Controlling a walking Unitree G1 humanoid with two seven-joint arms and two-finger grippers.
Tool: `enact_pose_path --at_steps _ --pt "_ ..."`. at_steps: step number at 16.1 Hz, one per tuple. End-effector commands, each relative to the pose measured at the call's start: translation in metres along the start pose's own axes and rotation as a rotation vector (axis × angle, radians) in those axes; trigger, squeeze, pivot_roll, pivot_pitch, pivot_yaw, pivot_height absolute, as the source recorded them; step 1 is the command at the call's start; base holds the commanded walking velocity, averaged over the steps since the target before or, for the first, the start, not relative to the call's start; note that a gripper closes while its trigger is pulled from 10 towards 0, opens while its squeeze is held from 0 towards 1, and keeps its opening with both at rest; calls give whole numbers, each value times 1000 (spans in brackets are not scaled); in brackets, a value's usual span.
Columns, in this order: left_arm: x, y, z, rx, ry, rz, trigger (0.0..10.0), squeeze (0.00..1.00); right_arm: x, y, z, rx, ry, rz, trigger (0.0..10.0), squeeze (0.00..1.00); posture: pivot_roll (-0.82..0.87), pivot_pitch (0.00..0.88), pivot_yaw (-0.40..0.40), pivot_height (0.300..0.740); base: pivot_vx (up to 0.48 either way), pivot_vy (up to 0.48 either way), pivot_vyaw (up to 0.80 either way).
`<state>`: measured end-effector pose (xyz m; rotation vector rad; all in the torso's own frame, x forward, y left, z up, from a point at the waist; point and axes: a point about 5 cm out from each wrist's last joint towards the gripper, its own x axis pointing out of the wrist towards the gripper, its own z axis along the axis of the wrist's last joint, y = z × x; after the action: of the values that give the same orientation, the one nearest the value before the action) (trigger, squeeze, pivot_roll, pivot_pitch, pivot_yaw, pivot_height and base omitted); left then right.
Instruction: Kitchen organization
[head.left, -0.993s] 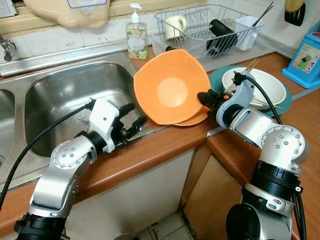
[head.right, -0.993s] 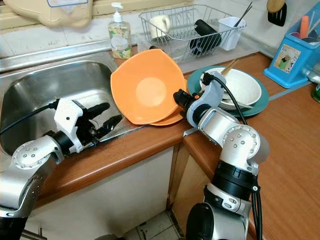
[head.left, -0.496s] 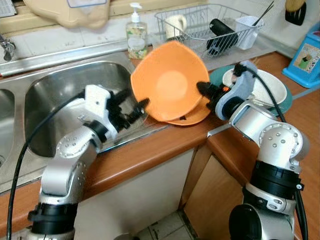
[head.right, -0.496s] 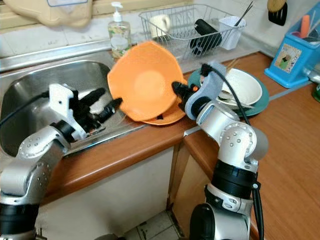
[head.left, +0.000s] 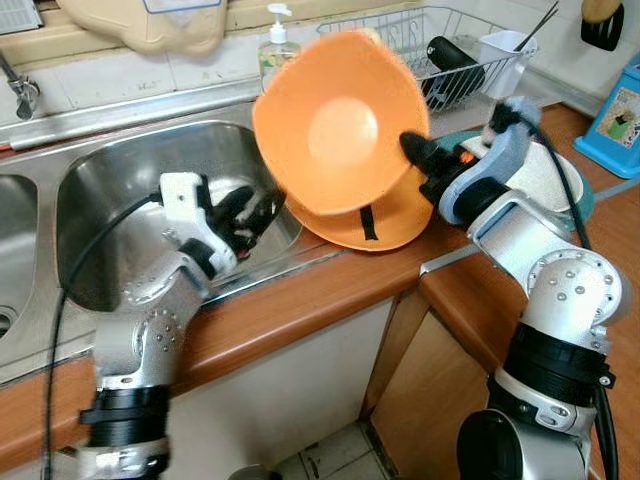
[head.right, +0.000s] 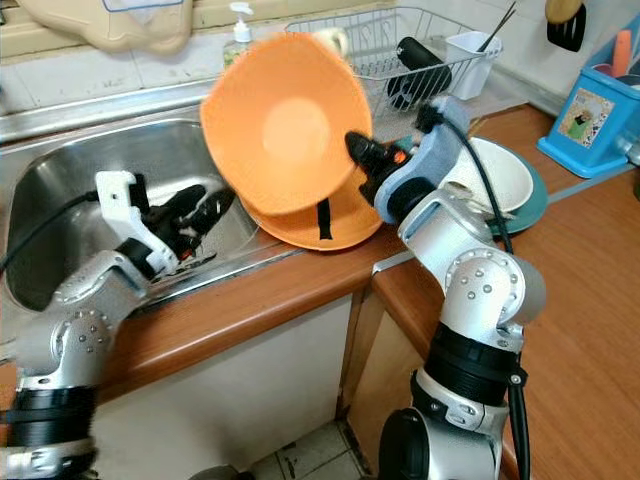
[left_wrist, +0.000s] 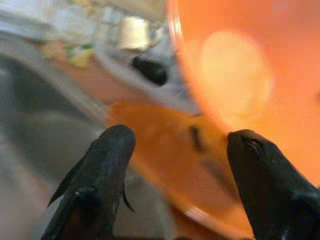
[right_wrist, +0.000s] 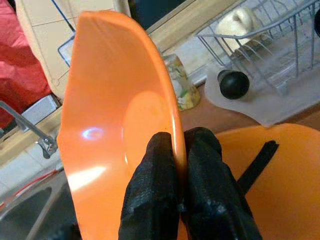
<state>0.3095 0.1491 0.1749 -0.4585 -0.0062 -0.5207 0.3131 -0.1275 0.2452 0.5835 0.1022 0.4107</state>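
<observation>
The right gripper (right_wrist: 177, 200) has its jaws pinched tight on the rim of an orange bowl (head.left: 335, 120), which it holds tilted up on edge above the counter, hollow side facing the robot. The bowl's lower edge hangs just over a second orange bowl (head.left: 385, 215) that lies on the surface at the sink's right lip; a dark strip shows on that lower bowl's inside. The left gripper (left_wrist: 180, 170) hovers over the right part of the steel sink basin (head.left: 110, 190), jaws spread wide and holding nothing, pointing toward the two orange bowls and just short of the raised bowl's near rim.

Open room lies mostly in the basin itself, behind and below the left gripper. To the right of the bowls the space is tight: a white bowl (head.right: 495, 175) with chopsticks sits on a teal plate (head.right: 535, 200), close behind the right wrist. Behind the raised bowl stand a soap dispenser (head.left: 275, 45) and a wire dish rack (head.right: 400, 50) holding a mug, a dark bottle and a white cup with utensils. A blue box (head.left: 620, 125) stands at the far right.

The surface is brown wood-toned laminate, turning a corner by the robot's right arm, with pale tiles on the wall behind the sink.
</observation>
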Motion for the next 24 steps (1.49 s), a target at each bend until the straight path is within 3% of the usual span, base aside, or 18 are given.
enact_pose_path --at_steps 1,3,8,9,10,11,12,24 --pt "3 -4 8 -23 -33 -33 10000 0 -1 10 0 -15 -9 67 0 0 -135 0 62 740 0 0 0" --pt "2 -6 10 -88 -57 -66 10000 0 -1 10 -1 -27 -13 65 0 0 -138 0 66 740 0 0 0" --pt "-3 -2 8 -97 -31 -61 10000 0 -2 8 6 -3 -53 71 0 0 -135 0 65 740 0 0 0" --pt "-2 -2 7 -106 -27 -58 9412 0 -2 11 5 3 -50 94 0 0 -135 0 65 740 0 0 0" --pt "2 2 4 -121 -9 -25 2392 0 -2 18 2 12 -38 138 0 0 -137 0 68 740 0 0 0" --pt "3 4 5 -144 -23 -17 745 0 -2 20 -2 4 -23 150 0 0 -140 0 71 740 0 0 0" --pt "4 2 7 -180 -47 -40 0 0 -3 21 -6 -9 -9 146 0 0 -140 0 73 740 0 0 0" --pt "7 -4 8 -218 -26 -91 0 0 -2 22 -13 4 4 137 0 0 -132 0 86 740 0 0 0"
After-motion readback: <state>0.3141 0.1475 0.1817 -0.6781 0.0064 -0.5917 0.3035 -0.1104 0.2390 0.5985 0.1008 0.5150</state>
